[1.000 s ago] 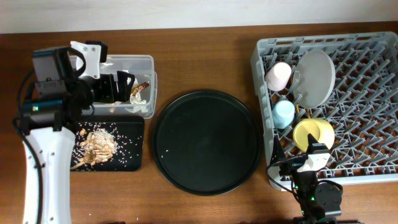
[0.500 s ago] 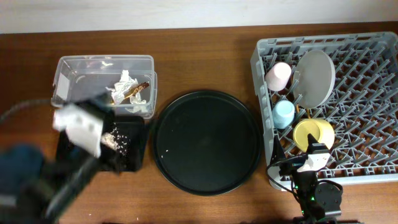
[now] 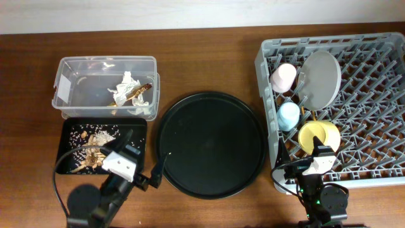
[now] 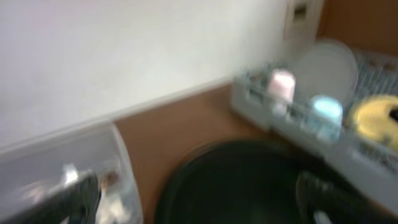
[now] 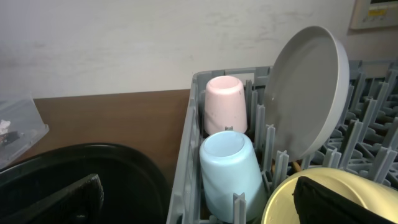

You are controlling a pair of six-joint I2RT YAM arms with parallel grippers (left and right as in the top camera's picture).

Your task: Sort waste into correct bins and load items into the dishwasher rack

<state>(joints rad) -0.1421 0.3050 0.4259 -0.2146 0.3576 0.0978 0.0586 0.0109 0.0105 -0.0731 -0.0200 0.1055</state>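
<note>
The clear box (image 3: 76, 88) at the back left holds the white napkin (image 3: 126, 82) and the brown wrapper. The shallow black tray (image 3: 136, 130) in front of it holds the food scraps (image 3: 95, 149). The grey rack (image 3: 329, 39) on the right holds the pink cup (image 3: 283, 77), blue cup (image 3: 289, 116), yellow bowl (image 3: 318, 135) and upright plate (image 3: 319, 79). My left gripper (image 3: 158, 170) is open and empty, high above the round tray's front left edge. My right gripper (image 3: 318, 152) is open and empty at the rack's front edge, by the blue cup (image 5: 227, 168) and bowl (image 5: 292, 199).
A large round black tray (image 3: 211, 144) lies between the bins and the rack, with nothing on it. The left wrist view is blurred; it shows the round tray (image 4: 249, 180), the clear box (image 4: 56, 168) and the rack (image 4: 292, 115).
My left arm has swung from over the clear box to the table's front; its gripper is now by the round tray. The right arm has not moved.
</note>
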